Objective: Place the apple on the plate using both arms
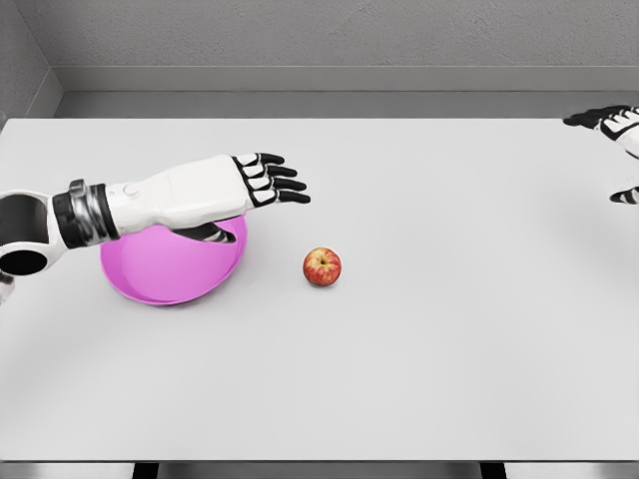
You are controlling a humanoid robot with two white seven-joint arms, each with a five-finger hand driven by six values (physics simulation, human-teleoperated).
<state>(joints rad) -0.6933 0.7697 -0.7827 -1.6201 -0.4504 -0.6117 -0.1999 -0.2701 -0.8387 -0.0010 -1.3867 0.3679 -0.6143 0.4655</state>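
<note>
A red and yellow apple (321,266) sits on the white table, just right of a pink plate (165,274). My left hand (272,180) reaches out flat above the plate's far rim, fingers spread and holding nothing. It is up and to the left of the apple, apart from it. The left forearm covers the plate's back part. My right hand (617,135) shows only partly at the right edge, far from the apple, with its fingers extended and nothing in them.
The white table (449,349) spreads wide around the apple. Its front edge runs along the bottom of the view. A grey wall stands behind the far edge.
</note>
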